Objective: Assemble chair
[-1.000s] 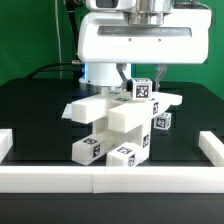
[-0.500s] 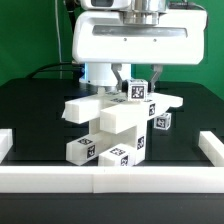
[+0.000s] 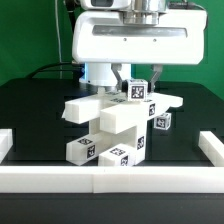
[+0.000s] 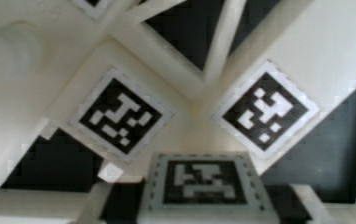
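The partly joined chair (image 3: 112,122) stands mid-table as a cluster of white bars and blocks with tag stickers. At its top a small tagged piece (image 3: 139,89) sticks up, and my gripper (image 3: 140,80) comes straight down on it, shut on it from both sides. In the wrist view this tagged piece (image 4: 201,183) sits between the dark pads (image 4: 132,200) of my gripper (image 4: 207,202). Beyond it two more tagged faces of the chair (image 4: 122,112) slope away. The big white gripper body hangs above the chair.
A long low white border rail (image 3: 110,178) runs along the table's front. Short rail ends rise at the exterior view's left (image 3: 5,141) and right (image 3: 211,147). The robot's base (image 3: 98,72) stands behind on the black table.
The gripped piece and the chair under it shifted slightly toward the exterior view's left about a second ago. Since half a second ago nothing has moved. The jaws stay shut.
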Controlling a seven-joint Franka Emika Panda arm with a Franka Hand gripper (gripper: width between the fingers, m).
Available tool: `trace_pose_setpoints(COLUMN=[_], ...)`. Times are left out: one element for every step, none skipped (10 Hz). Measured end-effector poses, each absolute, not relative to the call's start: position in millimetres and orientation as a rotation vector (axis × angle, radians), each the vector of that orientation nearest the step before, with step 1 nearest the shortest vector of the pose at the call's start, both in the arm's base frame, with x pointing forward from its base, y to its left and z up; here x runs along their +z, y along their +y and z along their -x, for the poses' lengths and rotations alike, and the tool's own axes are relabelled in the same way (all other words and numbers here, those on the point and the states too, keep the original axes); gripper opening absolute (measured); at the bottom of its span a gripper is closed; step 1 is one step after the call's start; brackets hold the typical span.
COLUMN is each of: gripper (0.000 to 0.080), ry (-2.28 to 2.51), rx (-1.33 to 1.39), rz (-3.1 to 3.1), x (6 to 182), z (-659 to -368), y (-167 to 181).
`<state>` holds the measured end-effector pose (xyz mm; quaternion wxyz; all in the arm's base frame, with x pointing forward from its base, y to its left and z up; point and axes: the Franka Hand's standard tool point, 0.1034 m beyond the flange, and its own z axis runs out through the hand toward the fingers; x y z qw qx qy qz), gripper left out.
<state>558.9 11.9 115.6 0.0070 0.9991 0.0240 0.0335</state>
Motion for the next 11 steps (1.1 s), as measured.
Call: trace_pose_setpoints(gripper=[0.0284, 0.0284, 0.0284, 0.0284, 0.0284, 0.0284, 0.0284, 0.0284, 0.0284, 0.0284, 0.0284], ry=[0.075, 0.059, 0.024, 0.012, -0.079, -0.216, -0.329, -0.4, -0.533, -0.63, -0.738], rx=[0.105, 0.105, 0.105, 0.105, 0.106, 0.107, 0.107, 0.107, 0.107, 0.107, 0.107], rz=[-3.125, -3.126, -3.127, -3.127, -3.129, -3.126, -3.118, -3.112, -3.095, -3.079, -3.058], x=[115.6, 115.6, 115.6, 115.6, 115.6, 115.5, 115.5, 115.5, 115.4, 115.4, 115.4], z=[-558.9, -558.9, -558.9, -558.9, -558.8, -558.8, -558.8, -558.8, -558.8, -558.7, -558.7], y=[11.9, 11.9, 12.0, 12.0, 12.4, 12.7, 12.7, 12.8, 13.3, 13.6, 14.1])
